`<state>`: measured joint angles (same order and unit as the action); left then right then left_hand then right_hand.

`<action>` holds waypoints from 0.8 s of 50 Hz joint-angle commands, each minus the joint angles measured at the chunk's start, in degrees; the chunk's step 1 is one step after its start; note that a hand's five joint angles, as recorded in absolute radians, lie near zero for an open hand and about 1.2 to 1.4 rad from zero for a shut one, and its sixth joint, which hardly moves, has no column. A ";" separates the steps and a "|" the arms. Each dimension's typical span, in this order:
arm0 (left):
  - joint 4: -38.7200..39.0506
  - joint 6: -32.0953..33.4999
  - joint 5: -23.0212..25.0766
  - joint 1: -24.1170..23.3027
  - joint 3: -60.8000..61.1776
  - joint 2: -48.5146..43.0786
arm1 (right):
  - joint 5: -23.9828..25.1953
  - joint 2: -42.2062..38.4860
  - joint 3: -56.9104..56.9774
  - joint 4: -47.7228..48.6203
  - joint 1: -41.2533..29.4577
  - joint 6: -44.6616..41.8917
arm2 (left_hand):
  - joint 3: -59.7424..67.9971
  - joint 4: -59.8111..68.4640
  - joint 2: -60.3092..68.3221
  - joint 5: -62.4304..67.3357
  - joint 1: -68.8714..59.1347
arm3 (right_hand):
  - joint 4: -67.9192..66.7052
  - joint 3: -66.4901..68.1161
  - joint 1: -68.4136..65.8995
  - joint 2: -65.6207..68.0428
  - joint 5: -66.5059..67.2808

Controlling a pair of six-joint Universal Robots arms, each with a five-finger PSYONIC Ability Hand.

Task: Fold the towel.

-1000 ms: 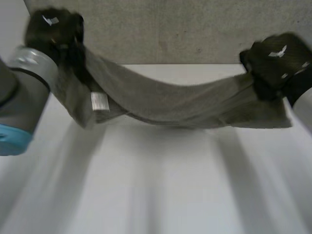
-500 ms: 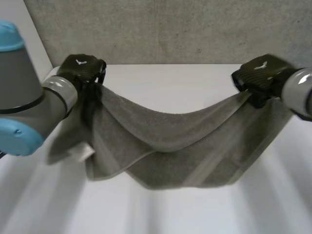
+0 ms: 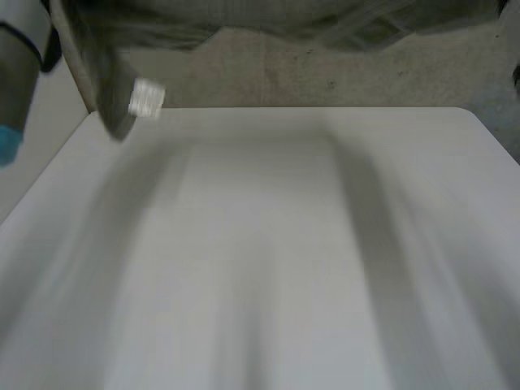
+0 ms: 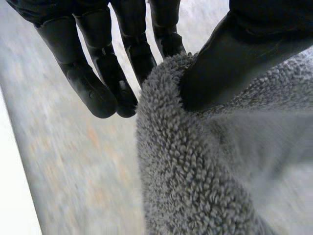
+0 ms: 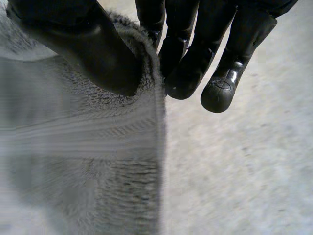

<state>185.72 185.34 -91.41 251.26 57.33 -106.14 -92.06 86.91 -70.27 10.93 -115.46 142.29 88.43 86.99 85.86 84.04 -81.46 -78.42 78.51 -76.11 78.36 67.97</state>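
Observation:
The grey towel (image 3: 268, 20) hangs high above the white table (image 3: 260, 260), stretched across the far side, with its white label (image 3: 147, 99) dangling at the left end. In the left wrist view my left hand (image 4: 98, 73) pinches a towel (image 4: 195, 171) corner between its thumb (image 4: 234, 54) and fingers. In the right wrist view my right hand (image 5: 195, 49) pinches the towel (image 5: 98, 147) at its edge, thumb (image 5: 83, 44) pressed on the pile. The left arm (image 3: 16, 73) shows beside the label.
A grey speckled wall (image 3: 325, 73) stands behind the table's far edge. The table's left edge runs slanting near the left arm.
Both hands have risen, carrying the towel up. Its sagging middle, which hung low over the table, now sits high at the far side, and the label has gone up with it.

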 commanded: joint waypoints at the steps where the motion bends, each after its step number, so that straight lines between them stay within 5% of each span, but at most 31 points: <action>1: -0.53 1.34 3.69 0.19 14.48 -3.37 | 3.72 -4.62 -10.74 -13.64 -0.12 -0.69 | -8.43 -6.99 -5.86 -14.04 1.46 | -1.58 1.49 -3.89 1.64 2.03; 14: 2.63 22.69 4.22 -0.42 29.67 -16.99 | 4.26 -19.92 -26.58 -9.45 0.23 -1.22 | -8.43 -6.99 -5.86 -14.04 1.46 | -1.58 1.49 -3.89 1.64 2.03; 31: 6.50 22.52 3.78 0.63 33.55 -7.33 | 3.82 -7.10 -31.16 -5.04 0.50 -0.61 | -8.43 -6.99 -5.86 -14.04 1.46 | -1.58 1.49 -3.89 1.64 2.03; 40: 6.32 21.30 3.96 0.10 38.11 -1.27 | 4.69 -4.47 -35.19 -17.94 0.85 -7.88 | -8.43 -6.99 -5.86 -14.04 1.46 | -1.58 1.49 -3.89 1.64 2.03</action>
<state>192.26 207.33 -87.61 251.62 92.60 -111.06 -87.87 81.61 -102.82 1.75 -114.76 139.83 88.62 87.61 86.25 84.04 -81.46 -78.42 78.51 -76.11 78.36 67.96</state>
